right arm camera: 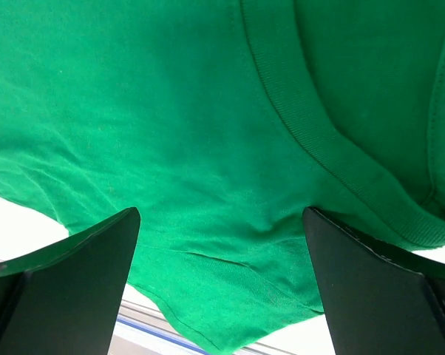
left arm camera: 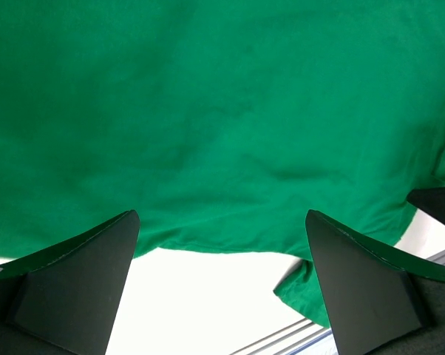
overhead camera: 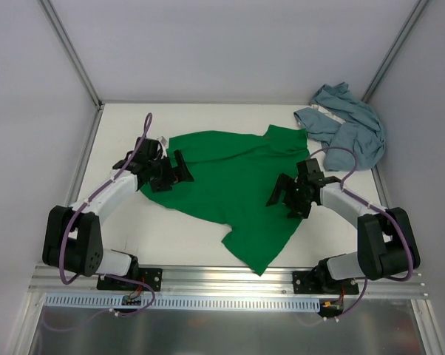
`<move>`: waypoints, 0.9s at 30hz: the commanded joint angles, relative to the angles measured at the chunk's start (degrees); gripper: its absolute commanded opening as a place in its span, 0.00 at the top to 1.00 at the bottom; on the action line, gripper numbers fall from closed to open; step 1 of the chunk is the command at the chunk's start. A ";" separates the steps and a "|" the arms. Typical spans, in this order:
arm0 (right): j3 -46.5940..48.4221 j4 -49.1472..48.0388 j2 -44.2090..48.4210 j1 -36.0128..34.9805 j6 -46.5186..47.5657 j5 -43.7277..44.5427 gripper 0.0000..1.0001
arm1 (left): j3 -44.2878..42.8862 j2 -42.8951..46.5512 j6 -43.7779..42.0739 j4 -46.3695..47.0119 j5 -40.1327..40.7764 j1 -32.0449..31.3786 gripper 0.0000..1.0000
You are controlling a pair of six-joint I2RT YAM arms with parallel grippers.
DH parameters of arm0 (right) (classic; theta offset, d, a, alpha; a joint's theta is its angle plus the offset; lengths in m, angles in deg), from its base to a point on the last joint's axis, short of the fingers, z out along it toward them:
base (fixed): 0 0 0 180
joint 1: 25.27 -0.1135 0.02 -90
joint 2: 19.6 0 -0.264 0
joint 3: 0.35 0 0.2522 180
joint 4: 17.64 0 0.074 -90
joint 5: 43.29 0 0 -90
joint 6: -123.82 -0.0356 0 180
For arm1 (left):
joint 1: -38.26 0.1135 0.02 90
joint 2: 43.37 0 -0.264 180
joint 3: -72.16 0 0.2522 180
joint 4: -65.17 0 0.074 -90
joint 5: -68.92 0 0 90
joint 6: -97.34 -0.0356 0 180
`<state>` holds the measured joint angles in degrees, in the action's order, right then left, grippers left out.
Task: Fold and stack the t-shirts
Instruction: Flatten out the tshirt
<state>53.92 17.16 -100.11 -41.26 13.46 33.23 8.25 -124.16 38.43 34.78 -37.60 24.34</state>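
Gaping wide and holding nothing, the left hand (overhead camera: pixel 180 169) and right hand (overhead camera: pixel 284 194) are hovering, the left well above and the right seemingly just above, the rumpled bright green cloth t-shirt (overhead camera: pixel 230 185) lying mid-worktop (overhead camera: pixel 134 240), with the crumpled blue-grey t-shirt (overhead camera: pixel 352 129) sitting far right, so a shallow pinch is risking bunching one layer.

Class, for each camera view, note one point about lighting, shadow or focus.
Top external: even, soft light, the green t-shirt sharp, shadows faint. Left wrist: the fingers are near-black silhouettes, detail lost. Right wrist: the collar ribbing crisp, no glare.
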 commanded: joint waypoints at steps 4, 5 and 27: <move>-1.76 0.13 -2.20 0.26 -3.01 11.69 0.01 | -4.60 9.42 -1.20 -6.91 -0.81 -0.24 0.01; -1.23 1.97 -2.02 0.60 -3.45 12.93 0.00 | -5.91 11.43 -1.47 -7.89 -0.45 -0.24 0.01; 20.05 9.99 -9.94 22.58 3.57 15.16 0.01 | -6.72 21.65 -5.69 -15.46 1.48 -0.15 0.01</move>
<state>72.43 24.94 -111.32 -19.76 15.69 49.21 0.80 -101.87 34.71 19.31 -35.81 24.34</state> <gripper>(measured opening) 0.993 0.986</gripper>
